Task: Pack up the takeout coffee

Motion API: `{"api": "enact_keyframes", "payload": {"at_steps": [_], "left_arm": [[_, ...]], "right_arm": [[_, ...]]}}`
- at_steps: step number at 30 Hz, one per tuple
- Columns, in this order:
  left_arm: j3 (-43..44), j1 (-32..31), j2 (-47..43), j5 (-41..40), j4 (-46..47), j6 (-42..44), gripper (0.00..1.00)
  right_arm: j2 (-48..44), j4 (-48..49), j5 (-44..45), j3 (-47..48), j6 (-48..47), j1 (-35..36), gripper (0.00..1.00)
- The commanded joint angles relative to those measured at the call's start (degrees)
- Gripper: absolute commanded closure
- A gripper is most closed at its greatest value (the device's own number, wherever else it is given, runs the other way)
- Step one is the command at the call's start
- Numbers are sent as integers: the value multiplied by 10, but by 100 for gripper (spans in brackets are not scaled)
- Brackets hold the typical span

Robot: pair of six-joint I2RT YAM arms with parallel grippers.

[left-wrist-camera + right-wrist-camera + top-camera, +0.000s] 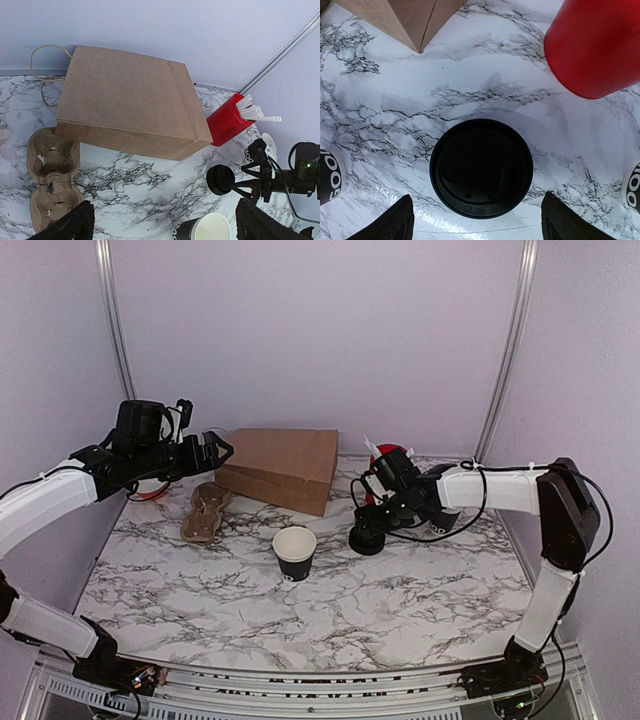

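Scene check: takeout coffee sat upright mid surface, nothing touching it. Right end effector hung spread wide over the black lid just right of it; left end effector was spread too, far left near the paper bag

Glossy marble-look table, matt kraft-paper bag, rough pulp carrier — matt paper cup, smooth plastic lid.

Robot test cell, laboratory type: plain lilac walls, metal corner posts, marble-patterned tabletop, left arm and right arm bolted to a rail at its near edge.
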Motion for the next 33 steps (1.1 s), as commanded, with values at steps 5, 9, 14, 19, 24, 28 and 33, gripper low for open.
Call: {"api": "enact_keyframes", "payload": {"at_steps": [5, 9, 14, 19, 24, 28, 33], "left_arm": [[-9, 0, -36, -48, -15, 42, 1], [-17, 1, -46, -49, -15, 58, 1], [-29, 1, -51, -54, -11, 63, 1], [-34, 1, -56, -58, 2, 59, 1], [-21, 6, -53, -60, -12, 89, 1], [-14, 12, -49, -62, -24, 100, 1], [-19, 20, -51, -63, -24, 102, 1]], "right_arm": [[27, 25, 21, 23, 22, 1, 17], [34, 22, 26, 39, 40, 6, 18], [47, 22, 23, 53, 46, 6, 19], [77, 10, 16, 83, 48, 11, 19], [90, -18, 64, 101, 54, 23, 19], [86, -25, 78, 95, 59, 26, 19], [82, -29, 76, 91, 64, 28, 19]]}}
